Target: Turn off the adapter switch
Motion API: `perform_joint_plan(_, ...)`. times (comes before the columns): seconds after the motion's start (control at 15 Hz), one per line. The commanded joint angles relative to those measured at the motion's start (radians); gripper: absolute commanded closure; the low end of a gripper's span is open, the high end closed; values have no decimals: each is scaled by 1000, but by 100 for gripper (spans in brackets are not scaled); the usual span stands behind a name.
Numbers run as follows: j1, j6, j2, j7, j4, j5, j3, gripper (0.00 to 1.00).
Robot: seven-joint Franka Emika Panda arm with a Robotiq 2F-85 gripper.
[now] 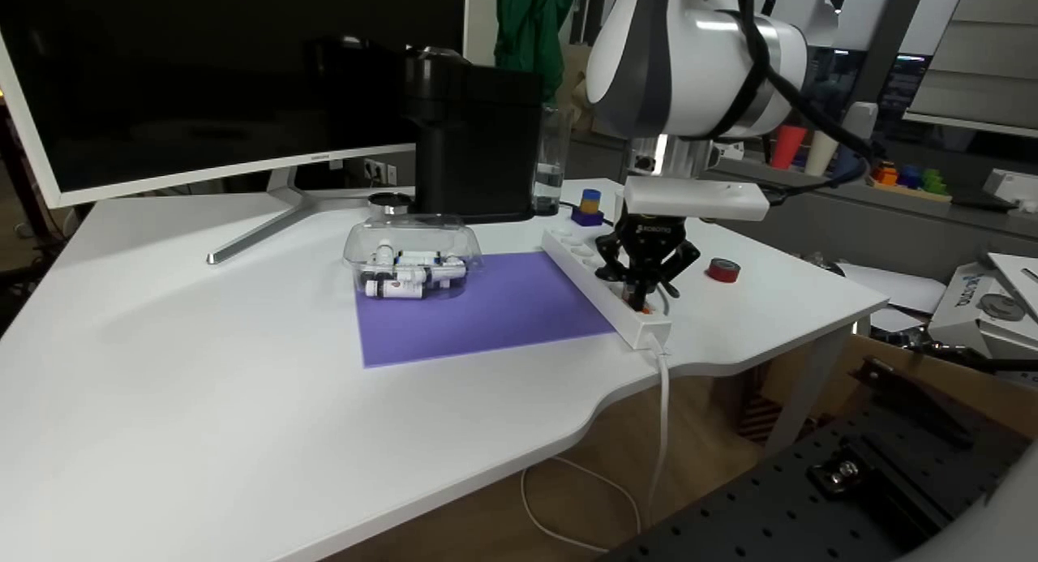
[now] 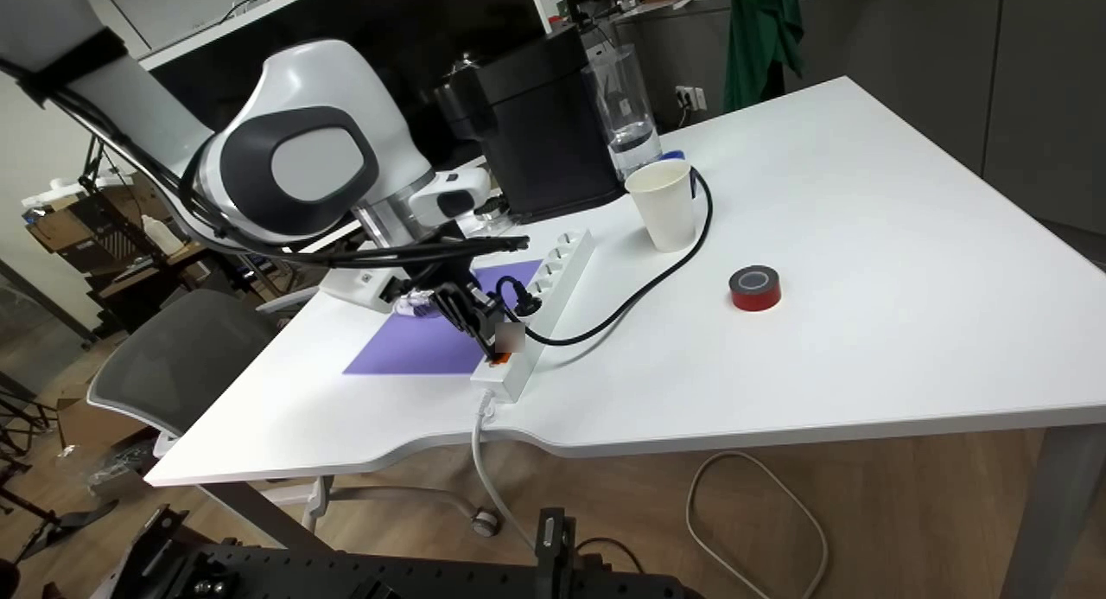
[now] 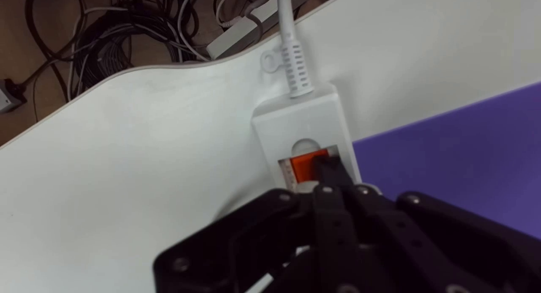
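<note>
Near wrist-view centre, on the power strip (image 3: 302, 126), the rocker switch (image 3: 303, 166) is partly covered by the pincer (image 3: 329, 163).
Jaws drawn together, nothing held.

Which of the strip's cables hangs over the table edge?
The white cable, leaving the strip's switch end; the black cable curves across the table instead.

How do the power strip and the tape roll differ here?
The power strip is long and boxy, the tape roll short and round. The power strip is white, the tape roll red with a dark top. The gripper is at the power strip's switch, while the tape roll lies apart. Both are on the desk.
</note>
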Motion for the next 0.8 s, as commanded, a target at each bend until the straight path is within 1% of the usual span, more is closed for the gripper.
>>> perform_joint_plan(0.0, 26, -26, 26, 7, 18, 6, -14, 100)
perform_joint_plan(0.13, 37, -42, -16, 19, 7, -3, -35, 100)
perform_joint_plan(0.4, 37, -111, -152, 15, -26, -2, -42, 100)
perform_joint_plan(0.47, 41, -135, -188, 27, -30, -12, -48, 74)
perform_joint_plan(0.53, 48, -154, -221, 50, -31, -42, -61, 74)
perform_joint_plan(0.73, 26, -266, -330, 60, -23, -47, -38, 54)
